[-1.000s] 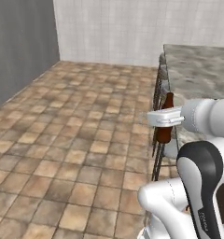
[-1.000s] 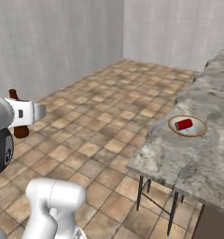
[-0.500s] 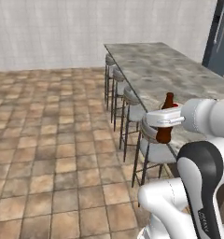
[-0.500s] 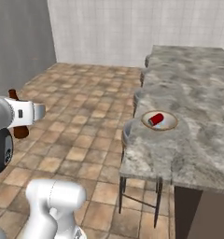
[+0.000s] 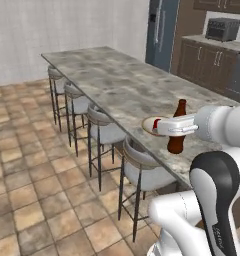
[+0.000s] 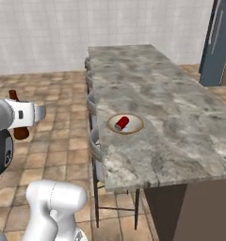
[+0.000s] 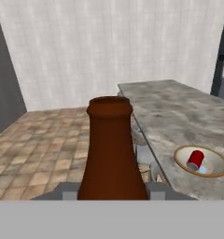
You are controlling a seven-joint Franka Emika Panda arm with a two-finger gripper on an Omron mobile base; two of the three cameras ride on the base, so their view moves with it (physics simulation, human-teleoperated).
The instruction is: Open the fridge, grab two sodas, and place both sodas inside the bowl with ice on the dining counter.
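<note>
Counter (image 6: 181,117): long island, one end near the robot, running away toward the back wall.
Bowl (image 6: 125,124): on the counter, near its stool-side edge, toward the near end.
Can (image 6: 121,123): inside the bowl, lying on its side.
Stools (image 5: 104,132): in a row along the counter's side, tucked beneath its edge.
Fridge (image 5: 162,32): beyond the counter's far end.
Bottle (image 7: 112,154): upright between the gripper (image 5: 168,126) fingers, off the counter, beside the bowl.

Bowl (image 6: 125,124) on dining counter (image 6: 181,122)
</note>
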